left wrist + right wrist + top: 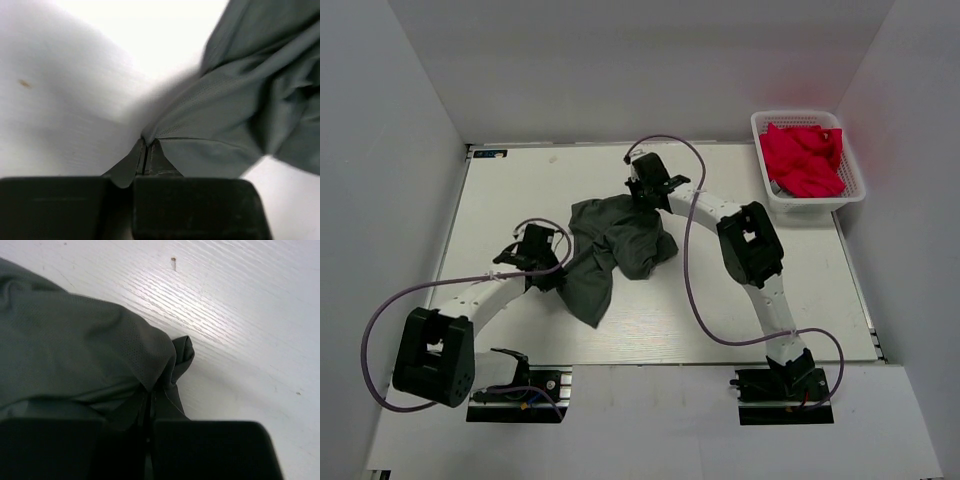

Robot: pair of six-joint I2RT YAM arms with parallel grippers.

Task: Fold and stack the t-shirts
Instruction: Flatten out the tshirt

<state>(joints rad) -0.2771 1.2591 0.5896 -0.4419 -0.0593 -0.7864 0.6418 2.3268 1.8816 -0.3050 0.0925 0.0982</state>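
Charcoal t-shirt [620, 245] lay crumpled mid-table; only the overhead view showed red-pink shirts [802, 158] in the basket [810, 205] at two o'clock. Wrist views showed my left gripper [145, 146] and right gripper [151, 390] each clamped on its cloth, arms bent inward.

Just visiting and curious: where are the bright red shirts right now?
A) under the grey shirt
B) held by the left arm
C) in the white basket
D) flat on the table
C: the red-pink t-shirts lie bunched inside the white basket; the grey t-shirt lies apart on the table.
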